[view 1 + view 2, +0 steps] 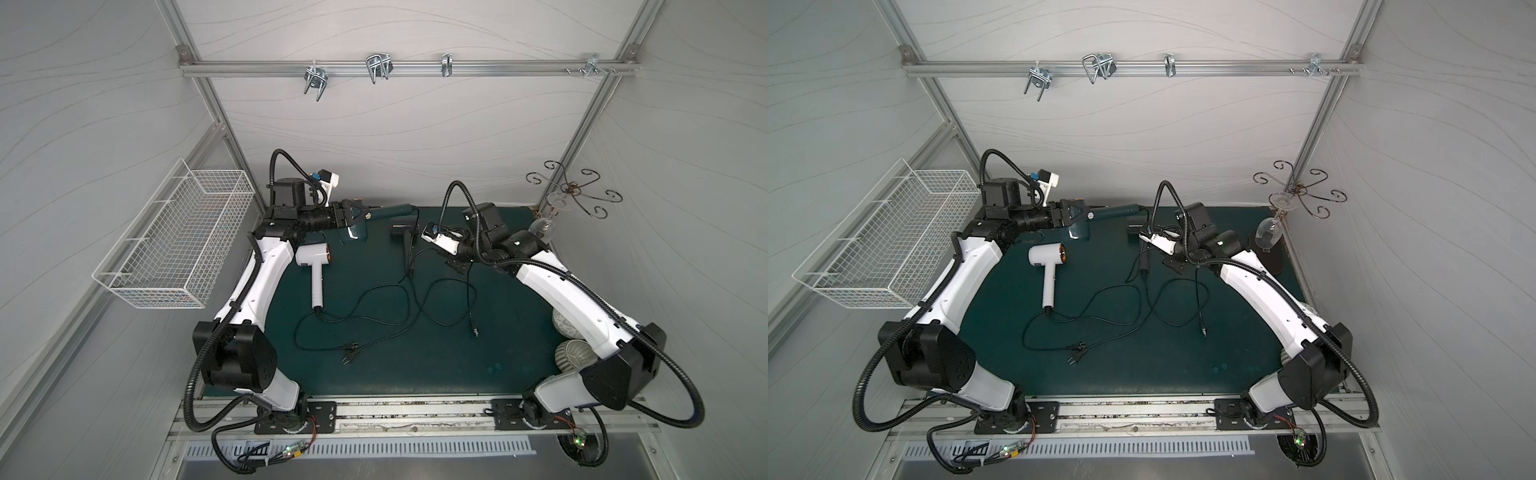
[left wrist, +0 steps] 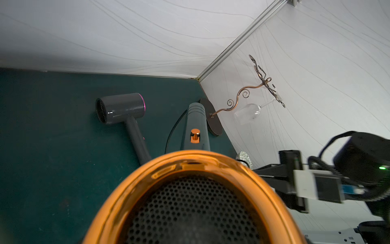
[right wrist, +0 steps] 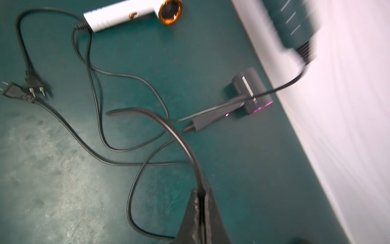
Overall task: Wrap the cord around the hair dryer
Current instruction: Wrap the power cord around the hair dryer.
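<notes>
Left hand [image 1: 353, 218] clamps the green hair dryer [image 1: 390, 212] by its head, jaws set wide. It is held up at the back of the desk [image 1: 415, 365], leaving the handle free for winding. Right hand [image 3: 201, 196] is pinched shut on the cord [image 3: 197, 177], probably this dryer's, ready to lead a turn.

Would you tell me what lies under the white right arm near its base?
A patterned pale globe and a ribbed pale globe show beneath it; the right arm covers part of each.
</notes>
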Tool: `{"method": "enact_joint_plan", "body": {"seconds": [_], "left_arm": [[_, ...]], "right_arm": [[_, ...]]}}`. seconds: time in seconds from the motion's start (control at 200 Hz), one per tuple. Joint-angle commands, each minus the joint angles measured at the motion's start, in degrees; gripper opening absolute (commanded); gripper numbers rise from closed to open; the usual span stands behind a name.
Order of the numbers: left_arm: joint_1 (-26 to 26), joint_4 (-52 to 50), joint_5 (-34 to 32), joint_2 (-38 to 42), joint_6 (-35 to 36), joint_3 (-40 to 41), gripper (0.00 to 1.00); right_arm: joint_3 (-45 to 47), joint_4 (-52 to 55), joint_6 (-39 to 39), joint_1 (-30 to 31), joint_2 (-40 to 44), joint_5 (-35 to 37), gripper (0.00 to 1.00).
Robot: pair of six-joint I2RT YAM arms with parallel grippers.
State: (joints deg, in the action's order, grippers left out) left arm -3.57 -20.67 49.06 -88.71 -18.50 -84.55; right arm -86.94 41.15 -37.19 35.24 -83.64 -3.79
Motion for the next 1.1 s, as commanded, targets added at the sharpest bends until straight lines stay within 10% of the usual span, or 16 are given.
{"method": "enact_joint_plan", "body": {"seconds": [0.0, 0.565, 1.09], "left_arm": [[-1.2, 7.9, 3.3, 2.9, -0.8, 1.4, 0.0], [-9.5, 11.9, 14.4, 8.4, 1.5, 17.0, 0.0], [-15.4, 43.6, 27.0, 4.4, -14.9, 22.1, 0.0]], "right_arm": [[-5.5, 5.3, 1.2, 0.4, 0.3, 2.0, 0.0], [-18.7, 2.3, -2.8, -3.1, -5.7, 9.1, 0.0], [-28.6, 3.7, 1.9, -13.4, -15.1, -7.3, 0.0]]}}
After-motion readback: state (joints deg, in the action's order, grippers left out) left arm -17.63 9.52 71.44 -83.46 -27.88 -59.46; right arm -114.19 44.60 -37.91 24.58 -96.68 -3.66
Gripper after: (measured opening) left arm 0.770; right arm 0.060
